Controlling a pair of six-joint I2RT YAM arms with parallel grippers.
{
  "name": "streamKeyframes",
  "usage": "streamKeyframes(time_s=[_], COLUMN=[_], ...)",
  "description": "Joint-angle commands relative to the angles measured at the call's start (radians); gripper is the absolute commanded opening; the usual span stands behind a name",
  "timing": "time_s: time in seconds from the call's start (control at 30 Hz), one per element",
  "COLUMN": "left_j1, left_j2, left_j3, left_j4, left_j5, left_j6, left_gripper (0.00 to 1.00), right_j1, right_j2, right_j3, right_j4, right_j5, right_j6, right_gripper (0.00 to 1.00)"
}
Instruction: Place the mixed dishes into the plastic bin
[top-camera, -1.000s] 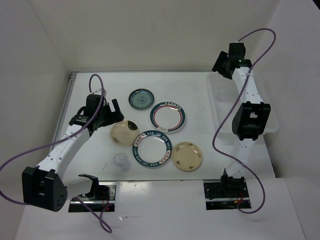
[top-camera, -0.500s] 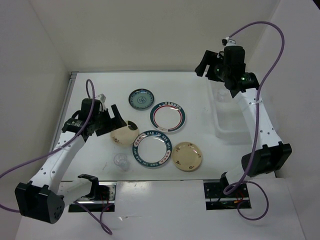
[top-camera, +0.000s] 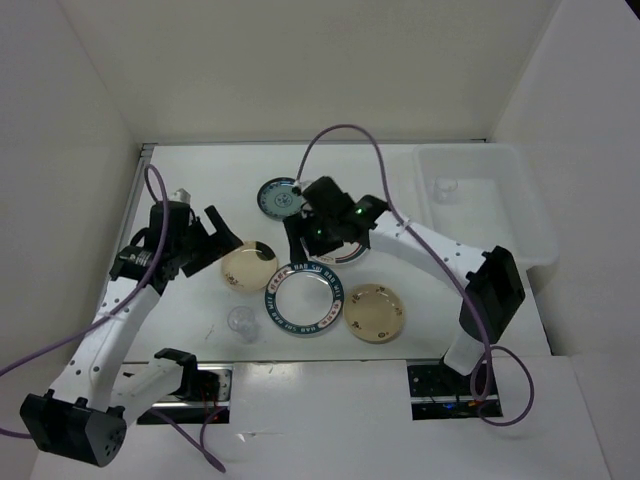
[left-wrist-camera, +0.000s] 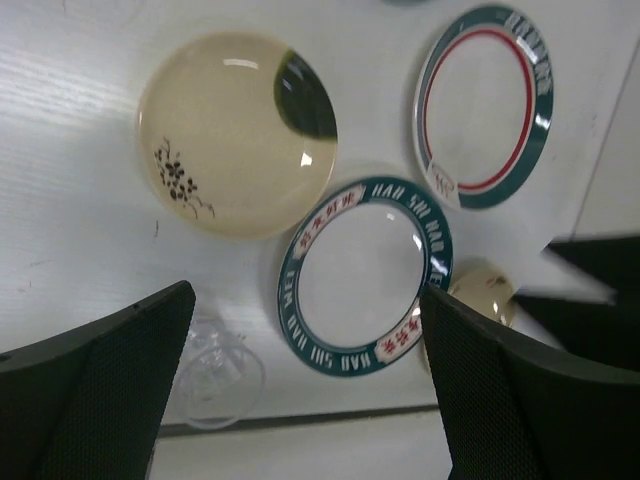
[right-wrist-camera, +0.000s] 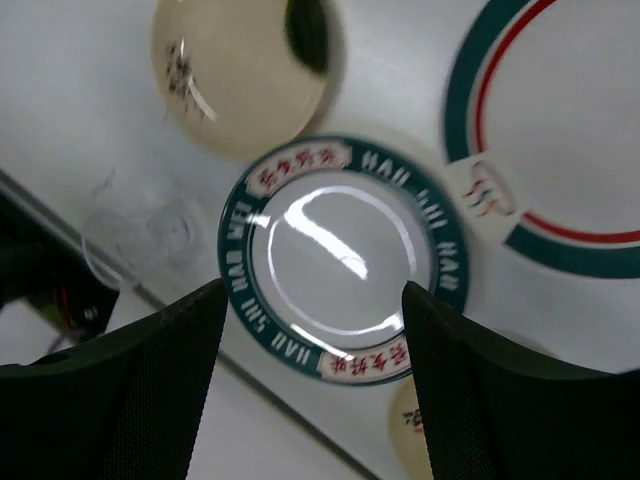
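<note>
The plastic bin sits far right by the wall, holding only one clear cup, so it's early days. Out on the table: teal saucer, red-ringed plate, lettered plate, left cream plate, right cream plate and a second cup. The rims crowd close together. The right gripper hovers above the cluster, jaws wide and empty. The left gripper is spread and empty too, beside the left cream plate. There's bare table before the bin's lip.

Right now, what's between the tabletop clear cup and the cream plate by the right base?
Top view: only the lettered teal-rimmed plate lies between the clear cup and that cream plate.
</note>
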Motion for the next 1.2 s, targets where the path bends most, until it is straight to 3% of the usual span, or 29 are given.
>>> streamKeyframes(time_s=[0.0,0.17,0.33,0.67,1.17], left_j1=[0.05,0.154,0.246,0.268,0.268], left_j2=[0.012,0.044,0.044,-0.012,-0.012], left_j3=[0.04,0.127,0.164,0.079,0.04], left_j4=[0.118,0.072,0.061,0.061,0.071], left_j5=[-0.069,-0.267,-0.447,-0.476,-0.485], left_j6=[-0.071,0.033,0.067,0.098,0.127], left_gripper=[1.0,1.0,1.0,1.0,1.0], right_j1=[0.12,0.233,0.29,0.32,0.378], right_j2=[-0.042,-0.062,-0.039,0.136,0.283], right_j3=[-0.065,-0.186,-0.198,-0.085,0.044], right_j4=[-0.006,0.061,0.137,0.247,0.237], right_j5=[0.022,-0.028,-0.047,-0.056,-0.102], right_j6=[-0.007,0.022,0.044,0.085,0.067], right_gripper=[0.75,0.65,0.64,0.58,0.55])
